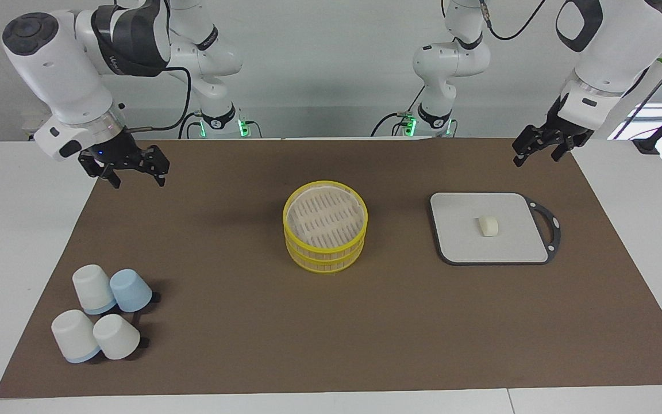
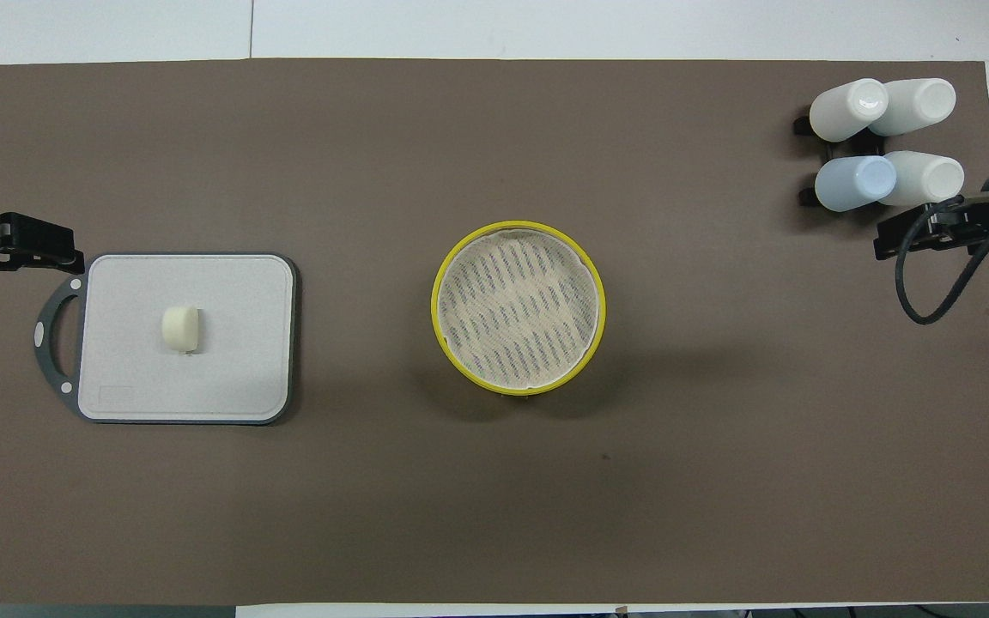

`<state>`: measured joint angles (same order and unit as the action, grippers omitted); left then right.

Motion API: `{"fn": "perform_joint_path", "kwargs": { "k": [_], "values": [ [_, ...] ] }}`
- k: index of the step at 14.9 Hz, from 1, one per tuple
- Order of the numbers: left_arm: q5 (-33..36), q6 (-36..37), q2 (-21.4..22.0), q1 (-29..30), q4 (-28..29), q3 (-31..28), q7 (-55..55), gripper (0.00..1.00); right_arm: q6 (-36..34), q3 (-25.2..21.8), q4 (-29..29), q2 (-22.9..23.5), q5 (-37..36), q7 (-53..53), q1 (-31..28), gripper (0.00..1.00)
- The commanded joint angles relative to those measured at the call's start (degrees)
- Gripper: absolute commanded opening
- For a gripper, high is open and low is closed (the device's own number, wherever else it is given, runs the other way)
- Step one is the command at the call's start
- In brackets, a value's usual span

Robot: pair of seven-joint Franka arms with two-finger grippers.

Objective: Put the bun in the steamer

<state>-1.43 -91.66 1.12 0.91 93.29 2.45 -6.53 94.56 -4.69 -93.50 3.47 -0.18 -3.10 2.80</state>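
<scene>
Bun point(image 1: 488, 225) lies untouched at the middle of the grey-white board point(image 1: 457, 241), toward the left arm's end of the worktop point(image 1: 331, 322), with nothing yet gripping it. Steamer point(image 1: 325, 225) stands well apart from the board at mid-worktop, its top tier uncovered and its slatted floor bare. Left gripper point(image 1: 541, 149) hangs high in the air above the brown mat's edge at the handle end of the board, fingers point(image 1: 520, 155) spread apart and holding nothing. Right gripper point(image 1: 134, 169) hangs above the middle of the mat's edge at its own end, near the cups, fingers likewise parted and unladen, and appears to be waiting. Four upturned cups point(image 1: 104, 322) sit clustered at the right arm's end, farther from the robots, clear of any likely path. Risks, in my judgement: the bun looks soft and smooth, so a hard close could squash or dent it, while a light or off-centre close could let it roll aside on the flat board or slip out during the carry across to the steamer. A low carry could clip the yellow rim point(image 1: 293, 198) and shove or tip the basket, which looks light and rests loose on the mat. A release from height could bounce the bun out, or land it on the rim instead of the floor.
</scene>
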Motion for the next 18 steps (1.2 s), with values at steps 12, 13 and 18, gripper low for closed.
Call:
{"fn": "perform_joint_path", "kwargs": {
  "k": [12,13,18],
  "values": [
    [1.3,0.3,-0.2,-0.6,-0.6,-0.3,-0.7,1.00,-0.3,0.7,-1.3,-1.3,-0.4,-1.6,-0.9,1.00],
    [1.2,0.5,-0.2,-0.6,-0.4,-0.6,-0.5,1.00,-0.3,0.7,-1.3,-1.3,-0.4,-1.6,-0.9,1.00],
    [1.3,-3.1,0.6,0.3,2.5,-1.2,-0.3,1.00,-0.3,0.7,-1.3,-1.3,-0.4,-1.5,-0.9,1.00]
  ]
}}
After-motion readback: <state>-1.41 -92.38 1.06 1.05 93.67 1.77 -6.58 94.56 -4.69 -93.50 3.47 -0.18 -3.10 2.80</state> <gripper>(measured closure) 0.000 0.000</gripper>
